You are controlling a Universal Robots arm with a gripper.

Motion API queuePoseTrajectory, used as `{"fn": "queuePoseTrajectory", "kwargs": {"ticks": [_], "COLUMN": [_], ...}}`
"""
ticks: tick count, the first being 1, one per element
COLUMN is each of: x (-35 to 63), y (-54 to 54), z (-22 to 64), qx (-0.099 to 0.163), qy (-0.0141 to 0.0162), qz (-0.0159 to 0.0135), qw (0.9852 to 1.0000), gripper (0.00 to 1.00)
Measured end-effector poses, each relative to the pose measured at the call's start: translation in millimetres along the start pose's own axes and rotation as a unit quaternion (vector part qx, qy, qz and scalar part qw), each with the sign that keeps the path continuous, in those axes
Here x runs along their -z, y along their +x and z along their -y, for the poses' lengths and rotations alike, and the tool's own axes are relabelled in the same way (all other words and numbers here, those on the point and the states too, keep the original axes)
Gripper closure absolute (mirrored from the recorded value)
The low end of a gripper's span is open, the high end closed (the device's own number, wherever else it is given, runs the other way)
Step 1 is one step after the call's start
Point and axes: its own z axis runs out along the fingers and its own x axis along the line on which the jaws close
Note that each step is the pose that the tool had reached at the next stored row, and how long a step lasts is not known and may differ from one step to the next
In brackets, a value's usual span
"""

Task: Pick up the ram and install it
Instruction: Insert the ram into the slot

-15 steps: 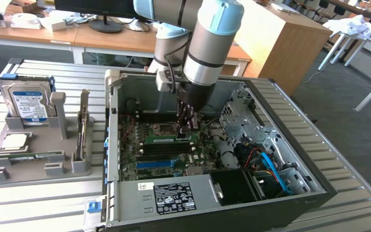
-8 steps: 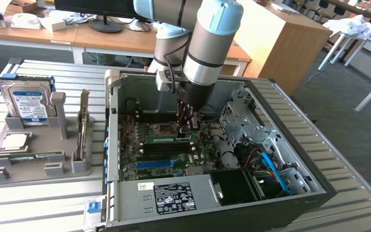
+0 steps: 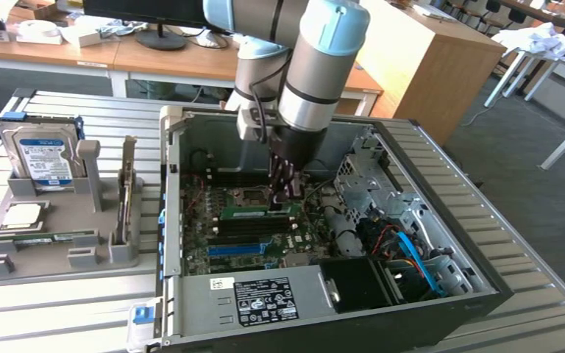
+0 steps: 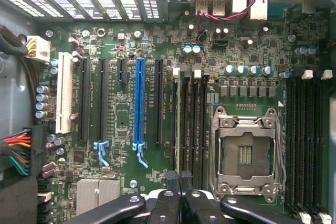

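Note:
My gripper (image 3: 285, 193) reaches down into the open computer case (image 3: 479, 243), just above the motherboard (image 3: 253, 235). Its fingers are shut on the ram (image 3: 259, 211), a slim green stick held level over the dark memory slots beside the CPU socket (image 3: 248, 195). In the wrist view the ram (image 4: 179, 124) shows edge-on as a thin yellow-green line. It runs along a black slot next to the CPU socket (image 4: 244, 153), with the fingertips (image 4: 171, 178) pinched together at its near end. I cannot tell whether the stick is seated in the slot or just above it.
A grey holder tray (image 3: 42, 257) at the exterior view's left carries a hard drive (image 3: 37, 158), a processor chip (image 3: 23, 215), another green stick (image 3: 52, 237) and an upright card (image 3: 126, 198). A long blue slot (image 4: 139, 103) lies among black slots. Cables (image 3: 410, 254) and the power supply (image 3: 258, 298) crowd the case.

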Motion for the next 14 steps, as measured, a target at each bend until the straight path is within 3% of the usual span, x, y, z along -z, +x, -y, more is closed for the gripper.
{"fn": "queuePoseTrajectory", "kwargs": {"ticks": [14], "x": [-5.7], "y": [-0.1], "z": [0.2], "qx": [0.0], "qy": [0.0], "qz": [0.0], "qw": [1.0], "gripper": [0.89]}}
